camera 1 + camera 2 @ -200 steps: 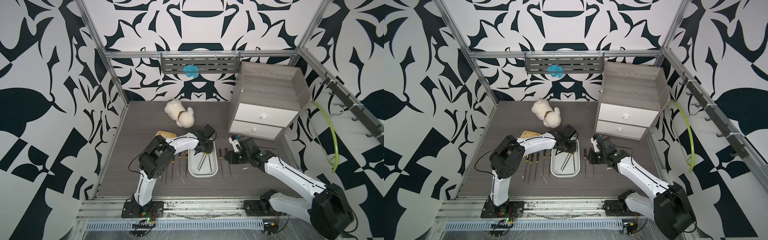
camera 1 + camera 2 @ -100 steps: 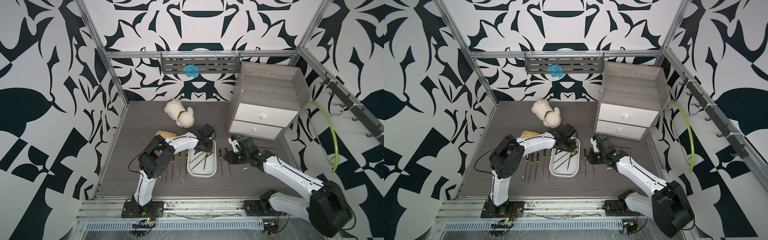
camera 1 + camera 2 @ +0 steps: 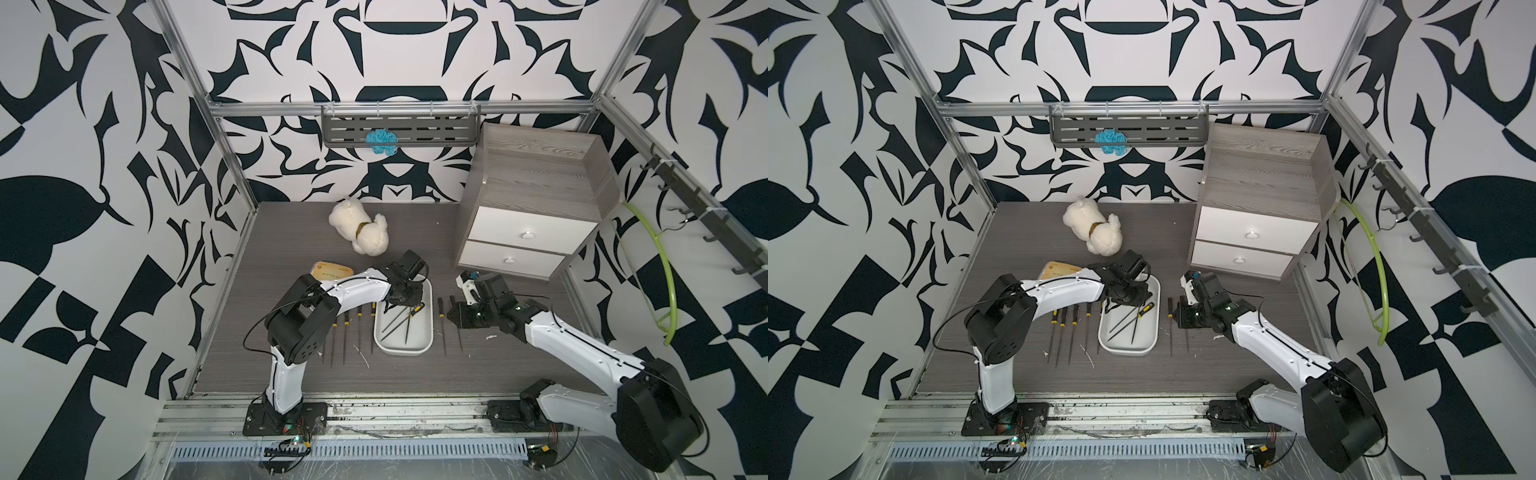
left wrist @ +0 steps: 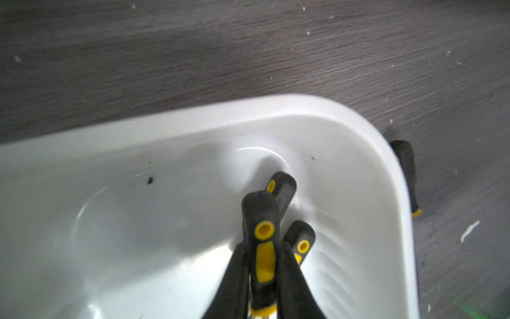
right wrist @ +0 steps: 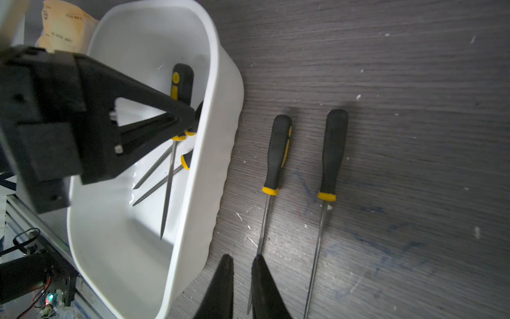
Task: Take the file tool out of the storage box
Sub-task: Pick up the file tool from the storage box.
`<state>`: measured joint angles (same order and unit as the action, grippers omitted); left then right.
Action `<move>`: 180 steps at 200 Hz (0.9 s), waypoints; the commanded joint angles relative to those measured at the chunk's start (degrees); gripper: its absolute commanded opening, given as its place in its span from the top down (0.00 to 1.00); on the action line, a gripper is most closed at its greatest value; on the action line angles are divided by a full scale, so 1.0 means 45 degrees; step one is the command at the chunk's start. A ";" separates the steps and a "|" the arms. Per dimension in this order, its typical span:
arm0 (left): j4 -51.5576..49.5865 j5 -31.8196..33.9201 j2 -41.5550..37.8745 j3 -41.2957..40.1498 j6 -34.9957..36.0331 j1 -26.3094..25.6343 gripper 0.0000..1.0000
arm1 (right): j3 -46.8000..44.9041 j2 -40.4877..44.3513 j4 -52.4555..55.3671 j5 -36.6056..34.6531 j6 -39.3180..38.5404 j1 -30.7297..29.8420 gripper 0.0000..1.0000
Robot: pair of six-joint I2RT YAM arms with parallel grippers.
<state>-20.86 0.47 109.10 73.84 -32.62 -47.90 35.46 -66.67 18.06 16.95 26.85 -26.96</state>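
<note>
File tool between left tool's closed fingers.

White storage box, black-and-yellow file handles, grey wood-grain table, black-and-white patterned walls

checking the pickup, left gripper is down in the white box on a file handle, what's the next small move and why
Probably lift straight up: the left gripper looks shut on one file handle in the storage box, with two more files beside it.
</note>
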 commanded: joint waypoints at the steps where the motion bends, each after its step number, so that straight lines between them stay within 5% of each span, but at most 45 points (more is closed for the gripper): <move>1: 0.0836 0.0286 -0.1391 -0.0561 -0.0018 0.0046 0.86 | -0.0020 0.0305 -0.0265 0.0119 -0.0074 0.0054 0.82; 50: 0.3015 0.0303 -0.3697 -0.2356 0.0022 0.0156 0.88 | -0.0046 0.0253 -0.0519 0.0490 -0.0054 0.0054 0.82; 108: 0.5181 -0.0120 -0.7093 -0.4732 -0.0417 0.0502 0.89 | -0.0407 0.1408 -0.2309 0.2806 0.0993 -0.0110 0.74; 134: 0.5351 -0.0407 -0.7913 -0.5173 -0.0563 0.0566 0.90 | -0.0301 0.1669 -0.3425 0.3448 0.1756 -0.1166 0.68; 180: 0.5088 -0.0593 -0.8633 -0.5286 -0.0583 0.0583 0.90 | 0.1132 0.0493 -0.3764 0.1850 0.1709 -0.3920 0.64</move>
<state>1.28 -0.80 71.46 50.78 -34.94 -45.47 35.35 -61.41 5.34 27.73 33.74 -40.58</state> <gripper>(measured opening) 0.178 0.360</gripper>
